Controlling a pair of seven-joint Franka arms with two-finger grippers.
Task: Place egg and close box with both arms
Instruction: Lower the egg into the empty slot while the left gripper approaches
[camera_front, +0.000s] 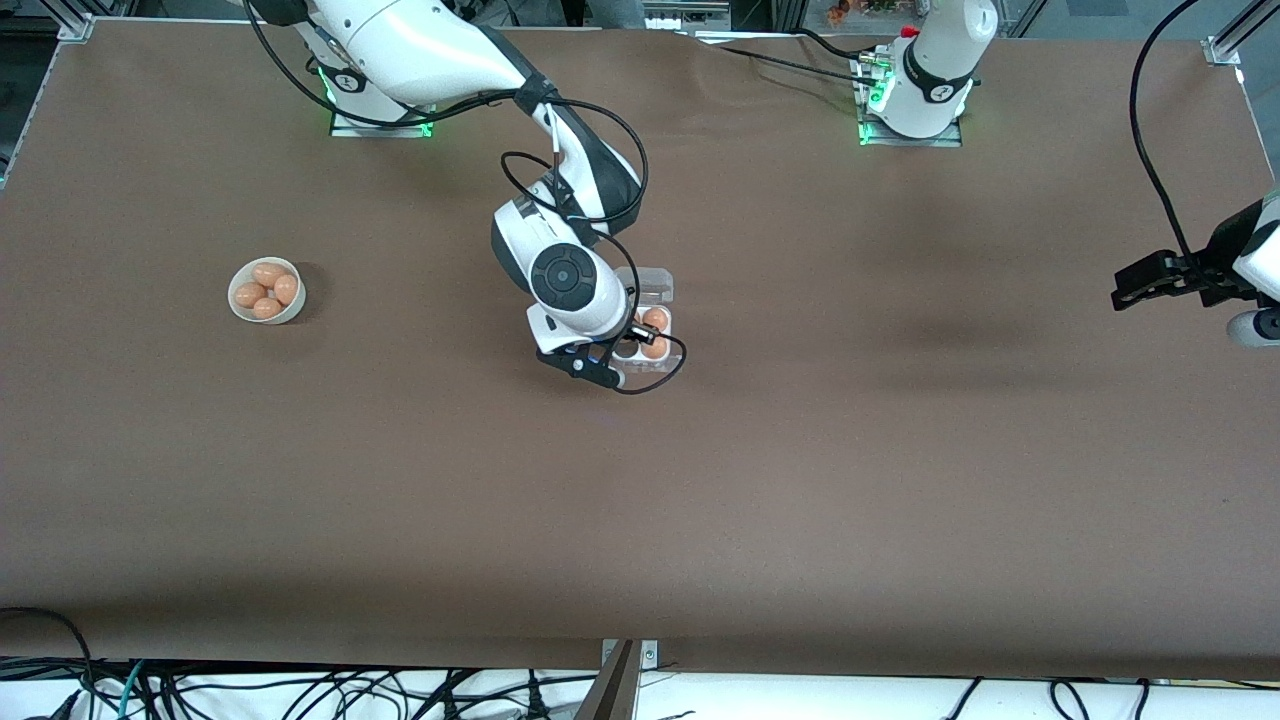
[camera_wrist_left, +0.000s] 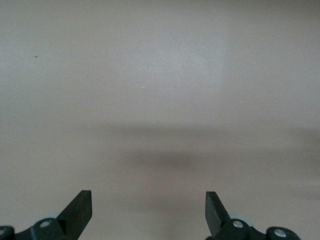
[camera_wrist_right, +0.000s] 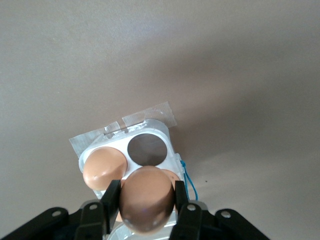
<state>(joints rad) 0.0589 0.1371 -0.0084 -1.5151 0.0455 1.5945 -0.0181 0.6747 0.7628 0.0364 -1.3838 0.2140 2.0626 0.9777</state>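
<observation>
Right gripper (camera_wrist_right: 146, 200): clenched on an egg (camera_wrist_right: 146, 202), over the box (camera_wrist_right: 127, 150).
Box: directly under that gripper, lid open, one cell empty.
Left gripper (camera_wrist_left: 149, 210): released, waiting over bare table (camera_wrist_left: 160, 75).
Bowl (camera_front: 266, 290): well apart, toward the right arm's end.

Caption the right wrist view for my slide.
Right gripper holds an egg over the open box, one cell visibly empty.

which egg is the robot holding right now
The egg clamped between the right gripper's fingers, held over the box. The other eggs sit loose: some in the box's cells, the rest in the bowl toward the right arm's end.
</observation>
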